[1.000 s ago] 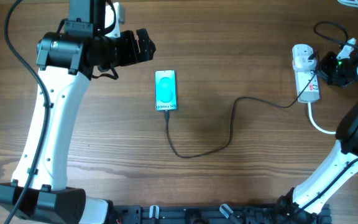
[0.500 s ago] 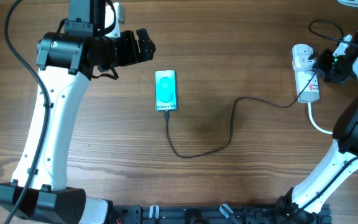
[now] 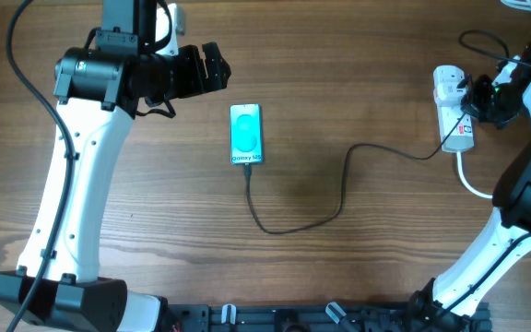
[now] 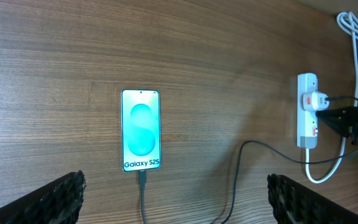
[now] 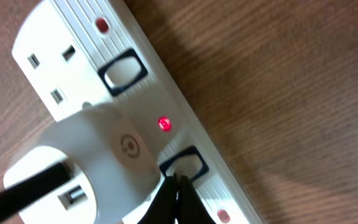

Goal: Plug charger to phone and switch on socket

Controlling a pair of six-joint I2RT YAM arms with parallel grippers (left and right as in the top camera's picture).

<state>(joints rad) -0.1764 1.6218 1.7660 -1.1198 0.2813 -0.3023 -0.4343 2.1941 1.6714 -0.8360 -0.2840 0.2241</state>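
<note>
The phone (image 3: 246, 134) lies flat mid-table with its teal screen lit; it also shows in the left wrist view (image 4: 141, 129). The thin black charger cable (image 3: 342, 189) is plugged into the phone's near end and runs to a white adapter (image 5: 86, 165) in the white socket strip (image 3: 454, 111). My right gripper (image 5: 176, 186) is shut, its fingertips touching a switch on the socket (image 5: 142, 93), next to a lit red light (image 5: 164, 124). My left gripper (image 4: 173, 199) is open and empty, raised up-left of the phone.
The socket's thick white cord (image 3: 473, 184) curves off by the right arm's elbow. More white cord (image 4: 355, 31) loops at the far right edge. My left arm (image 3: 81, 184) spans the table's left side.
My right gripper has moved slightly left at the socket strip. The left arm, phone and cable have not moved.
</note>
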